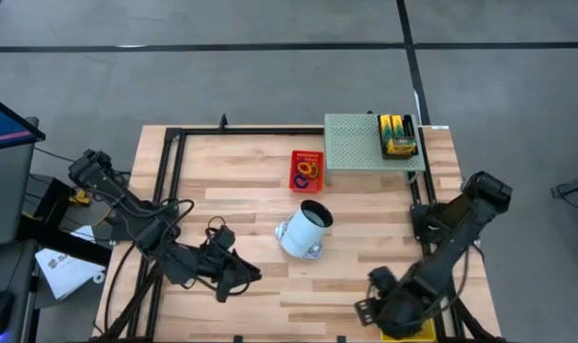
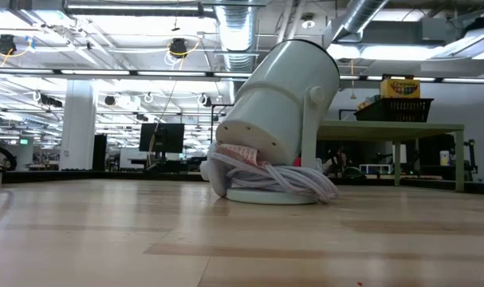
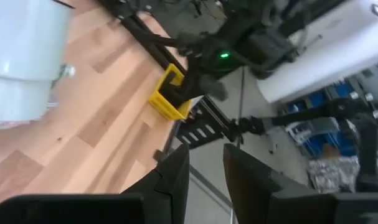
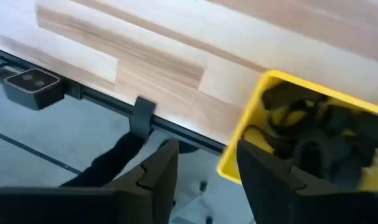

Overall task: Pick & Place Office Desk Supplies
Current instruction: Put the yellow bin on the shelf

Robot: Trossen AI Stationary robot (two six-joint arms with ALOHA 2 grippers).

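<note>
A: Wooden table [image 1: 241, 181]; my left gripper [image 1: 239, 278] hangs high near the front edge, fingers parted, empty.
B: My right gripper [image 4: 204, 171] is released too, beside the yellow bin [image 4: 313, 134] of black binder clips [image 4: 307, 152]; crayon boxes [image 1: 396, 133] lie in a basket on the green shelf [image 1: 355, 143].

Table [image 1: 231, 181]: light wood planks, edged by a black metal frame [image 1: 169, 181].
Lamp [image 1: 305, 230]: white, cylindrical, standing on its base, head tilted up, near the table's middle; white cord [image 2: 281, 177] bundled at its base.
Shelf [image 1: 360, 143]: pale green, perforated, raised on legs at the far right of the table.
Paper [image 1: 65, 270]: white sheet, off the table's left edge.
Monitor [image 1: 3, 124]: dark screen, off the far left.
Floor [image 1: 269, 76]: grey, crossed by dark lines.
Room: open ceiling with ducts [image 2: 242, 32] and strip lights.
</note>
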